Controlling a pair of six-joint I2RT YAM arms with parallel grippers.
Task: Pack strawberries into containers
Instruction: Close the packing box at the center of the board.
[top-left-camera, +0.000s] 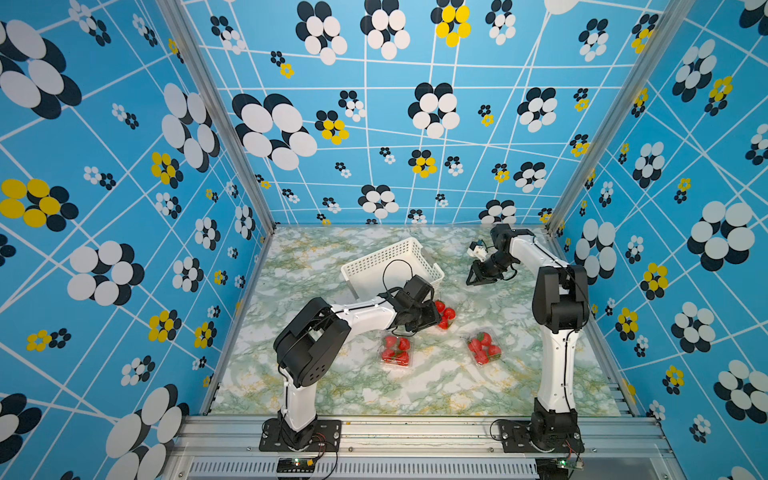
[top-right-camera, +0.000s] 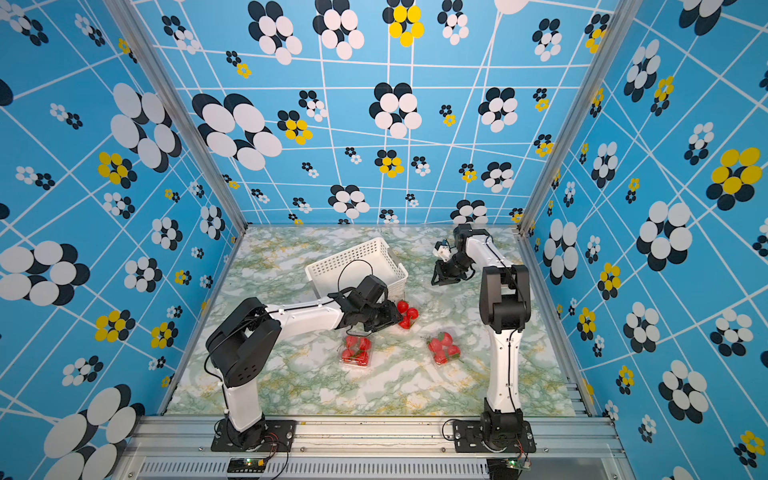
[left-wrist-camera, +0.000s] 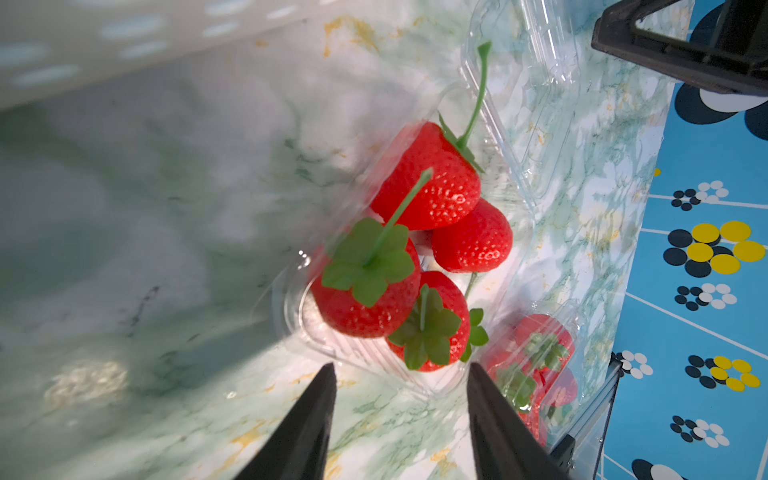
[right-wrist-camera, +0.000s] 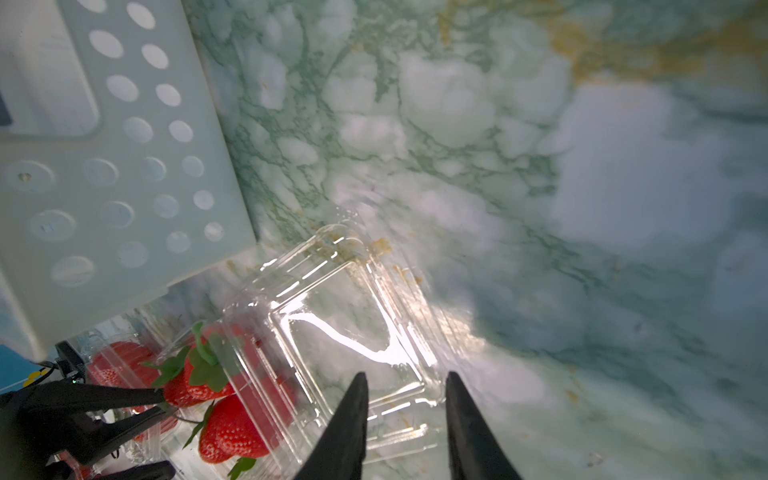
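Several red strawberries (left-wrist-camera: 432, 187) fill an open clear container (left-wrist-camera: 374, 353) beside the basket, seen in both top views (top-left-camera: 445, 316) (top-right-camera: 407, 316). Its lid (right-wrist-camera: 345, 324) lies flat on the table. My left gripper (left-wrist-camera: 401, 374) is open at the container's near corner, with nothing between its fingers. My right gripper (right-wrist-camera: 406, 380) is open just over the lid's outer edge; in both top views (top-left-camera: 473, 280) (top-right-camera: 438, 280) it hangs right of the basket. Two closed containers of strawberries (top-left-camera: 397, 351) (top-left-camera: 484, 347) sit nearer the front.
A white perforated basket (top-left-camera: 390, 262) stands tilted at the back middle, close behind the open container (right-wrist-camera: 124, 166). The marble table (top-left-camera: 415, 386) is walled in by patterned blue panels, with a metal rail along the front.
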